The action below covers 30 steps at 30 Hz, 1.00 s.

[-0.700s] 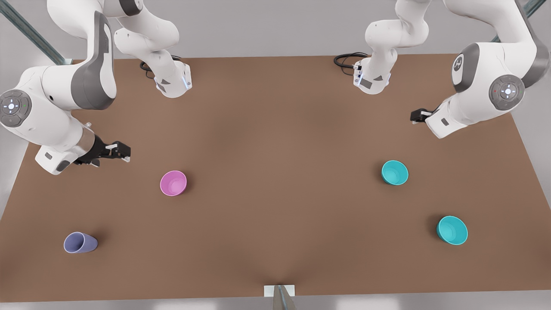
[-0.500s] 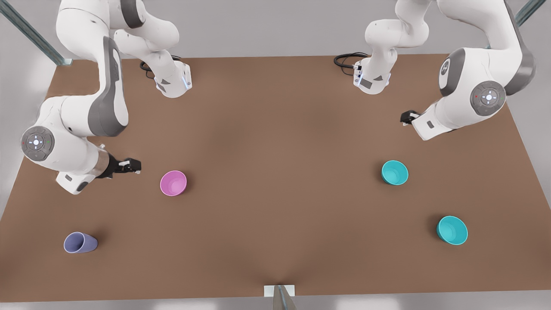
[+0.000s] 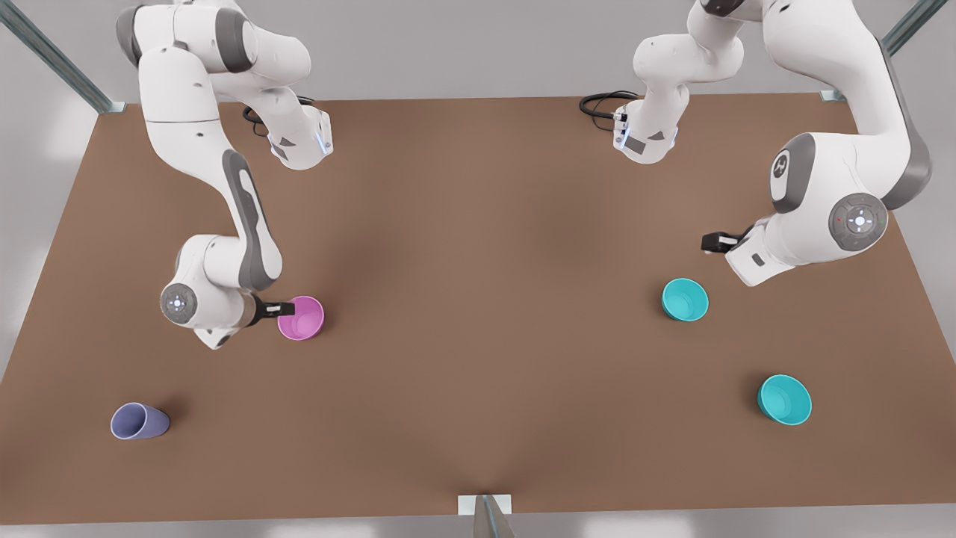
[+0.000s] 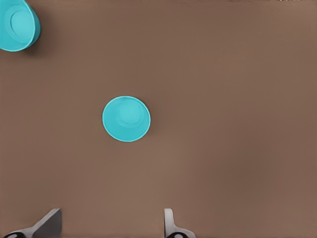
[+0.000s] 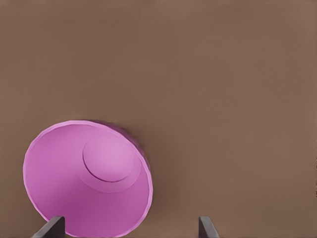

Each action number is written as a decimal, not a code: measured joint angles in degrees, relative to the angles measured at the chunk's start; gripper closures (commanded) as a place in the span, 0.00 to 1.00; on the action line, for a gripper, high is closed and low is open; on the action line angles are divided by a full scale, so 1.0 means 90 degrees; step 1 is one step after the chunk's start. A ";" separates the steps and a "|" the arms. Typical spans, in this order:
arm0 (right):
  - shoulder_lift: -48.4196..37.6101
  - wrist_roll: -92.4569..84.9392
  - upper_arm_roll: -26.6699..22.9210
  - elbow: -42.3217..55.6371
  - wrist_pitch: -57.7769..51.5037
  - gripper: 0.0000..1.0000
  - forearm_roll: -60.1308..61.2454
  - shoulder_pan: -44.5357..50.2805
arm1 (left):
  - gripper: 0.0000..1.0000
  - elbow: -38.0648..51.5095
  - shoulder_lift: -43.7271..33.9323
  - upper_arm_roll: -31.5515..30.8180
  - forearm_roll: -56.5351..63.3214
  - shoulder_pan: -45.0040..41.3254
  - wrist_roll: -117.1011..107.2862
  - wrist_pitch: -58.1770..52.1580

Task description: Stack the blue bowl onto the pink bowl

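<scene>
In the front view, the pink bowl [image 3: 302, 317] stands upright on the brown table [image 3: 478, 246] toward the front view's left, a small round magenta bowl with a plain smooth inside. The right gripper [image 3: 286, 307] reaches its rim from the side, its dark fingertips touching or just over the edge. Toward the front view's right sits the blue bowl [image 3: 685, 300], a small turquoise round bowl, upright and alone, with the left gripper [image 3: 709, 241] hanging above and beyond it, apart from it. A slightly wider teal bowl [image 3: 785, 400] lies nearer the camera on that same side, and a lavender cup [image 3: 139, 421] stands upright near the front left corner. In the left wrist view, the blue bowl [image 4: 126, 118] is seen from above, plain, with a flat round base inside; the left gripper [image 4: 110, 224] has its fingers spread wide, holding nothing. The wider teal bowl [image 4: 17, 25] is at the edge. In the right wrist view, the pink bowl [image 5: 88, 178] sits close, its flat base circle clear; the right gripper [image 5: 131, 227] has its fingers parted, one by the bowl's rim, gripping nothing.
</scene>
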 measured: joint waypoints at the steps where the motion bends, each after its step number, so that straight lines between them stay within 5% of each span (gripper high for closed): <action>1: 0.0049 -0.0004 0.0000 0.0001 0.0158 0.00 0.0036 -0.0006 | 0.00 -0.0001 0.0000 -0.0003 0.0000 -0.0002 -0.0023 0.0009; 9: 0.0435 -0.0026 0.0010 -0.0062 0.0754 0.03 0.0233 -0.0001 | 0.00 -0.0003 0.0000 -0.0006 0.0001 -0.0034 -0.0172 0.0035; 17: 0.0806 -0.0130 0.0032 0.0283 0.0783 0.78 0.0482 0.0024 | 0.00 -0.0012 0.0000 -0.0012 0.0001 -0.0032 -0.0265 0.0014; 23: 0.0826 -0.0128 0.0490 0.1188 0.0391 0.79 0.0899 0.0179 | 0.00 -0.0018 0.0000 -0.0013 0.0001 -0.0033 -0.0312 0.0009; 26: 0.1524 0.0170 0.1113 0.2963 0.0271 0.79 0.1137 0.0922 | 0.00 -0.0020 0.0000 -0.0013 0.0001 -0.0033 -0.0331 0.0006; 30: 0.2918 0.0960 0.1258 0.4865 0.0465 0.79 0.1247 0.2023 | 0.00 -0.0021 0.0000 -0.0013 0.0001 -0.0033 -0.0350 0.0007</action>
